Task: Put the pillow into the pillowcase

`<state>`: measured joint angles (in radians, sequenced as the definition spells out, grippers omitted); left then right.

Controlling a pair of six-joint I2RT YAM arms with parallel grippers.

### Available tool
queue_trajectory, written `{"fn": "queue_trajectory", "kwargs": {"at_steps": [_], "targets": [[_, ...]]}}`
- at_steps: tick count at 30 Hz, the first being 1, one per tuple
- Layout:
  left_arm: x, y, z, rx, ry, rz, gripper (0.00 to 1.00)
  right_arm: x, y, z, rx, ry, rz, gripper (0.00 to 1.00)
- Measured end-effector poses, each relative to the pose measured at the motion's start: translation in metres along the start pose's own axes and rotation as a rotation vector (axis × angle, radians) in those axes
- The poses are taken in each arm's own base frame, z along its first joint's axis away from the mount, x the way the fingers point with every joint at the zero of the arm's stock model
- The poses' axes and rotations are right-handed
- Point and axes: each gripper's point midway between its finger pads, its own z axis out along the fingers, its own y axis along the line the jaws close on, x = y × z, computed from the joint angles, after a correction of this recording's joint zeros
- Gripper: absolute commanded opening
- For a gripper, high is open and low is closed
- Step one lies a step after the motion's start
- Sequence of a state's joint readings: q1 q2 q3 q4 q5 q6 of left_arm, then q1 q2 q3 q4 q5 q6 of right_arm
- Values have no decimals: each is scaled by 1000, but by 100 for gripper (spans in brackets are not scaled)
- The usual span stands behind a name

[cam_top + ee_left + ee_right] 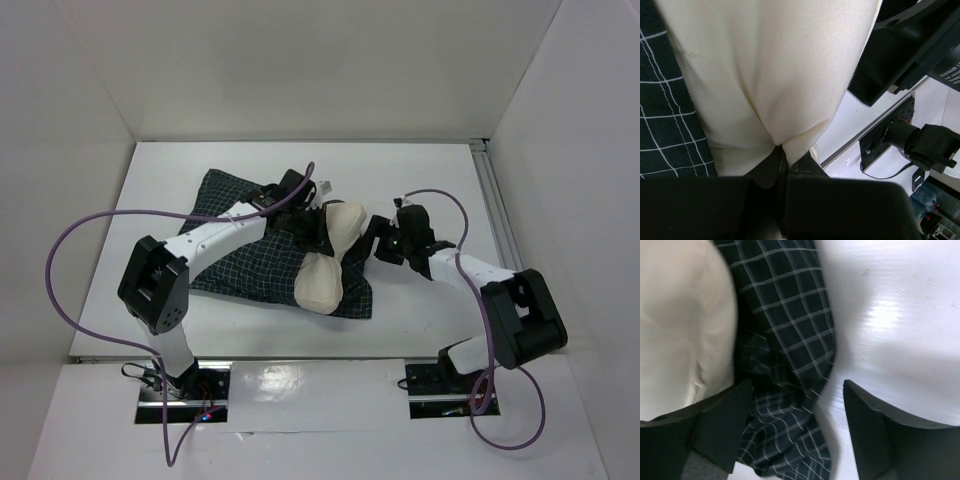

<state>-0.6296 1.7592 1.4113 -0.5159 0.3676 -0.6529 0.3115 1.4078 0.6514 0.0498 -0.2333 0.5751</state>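
Pinching a fold of the cream pillow [770, 65], the left gripper [782, 156] is clenched tight on it. That pillow lies on top of the checked pillowcase [245, 265] mid-table, its near end reaching the pillowcase's near edge. The right gripper [795, 395] is released, jaws straddling the pillowcase's rumpled right edge, with bare white table [420, 170] open beyond

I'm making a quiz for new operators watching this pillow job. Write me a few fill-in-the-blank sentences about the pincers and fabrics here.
1. The left pincer is ____ on the plain cream soft cushion.
2. The right pincer stands ____, gripping nothing.
3. The dark checked fabric pillowcase lies on a ____ table.

Missing words: shut; open; white.
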Motion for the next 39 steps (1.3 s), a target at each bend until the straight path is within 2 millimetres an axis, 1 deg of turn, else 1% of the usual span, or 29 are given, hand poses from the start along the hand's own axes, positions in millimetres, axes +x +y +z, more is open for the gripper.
{"fn": "queue_trajectory", "kwargs": {"at_steps": [2,4,6,8,9,10,11,12,13,17,19,22,24,28,30,32,35,39], "targets": [[0,0,0,0,0,0,0,1,8,6,1,7,-41,84],[0,0,0,0,0,0,0,0,14,12,3,9,-71,83],[0,0,0,0,0,1,0,1,15,18,17,16,-92,75],[-1,1,0,0,-2,-1,0,3,12,24,41,24,-101,64],[-1,1,0,-1,-2,-1,0,3,10,27,52,27,-105,44],[-1,1,0,0,-3,-1,0,3,8,30,66,27,-113,33],[-2,1,-1,-1,-4,-2,0,2,7,32,79,26,-115,18],[-2,2,-1,-2,-3,-2,0,-2,5,34,97,17,-118,5],[-2,2,-1,-3,-3,-2,0,-6,4,36,111,8,-118,0],[-2,5,-2,-1,-1,14,0,-23,5,37,129,-30,-106,0],[-3,8,-3,-6,2,29,0,-29,1,35,127,-39,-75,0],[-3,12,-3,-25,16,48,0,-41,-4,27,94,-51,4,0],[-4,18,1,-45,17,60,0,-47,-3,20,54,-64,55,0],[-2,30,13,-84,32,56,0,-47,-2,2,-37,-86,152,0],[2,33,18,-94,43,60,0,-45,-2,-8,-72,-94,200,0],[7,34,23,-106,54,81,0,-45,0,-15,-98,-97,229,0],[10,33,32,-119,58,131,0,-50,5,-15,-118,-89,244,0],[13,34,39,-129,44,191,0,-65,12,-5,-137,-75,251,0]]}}
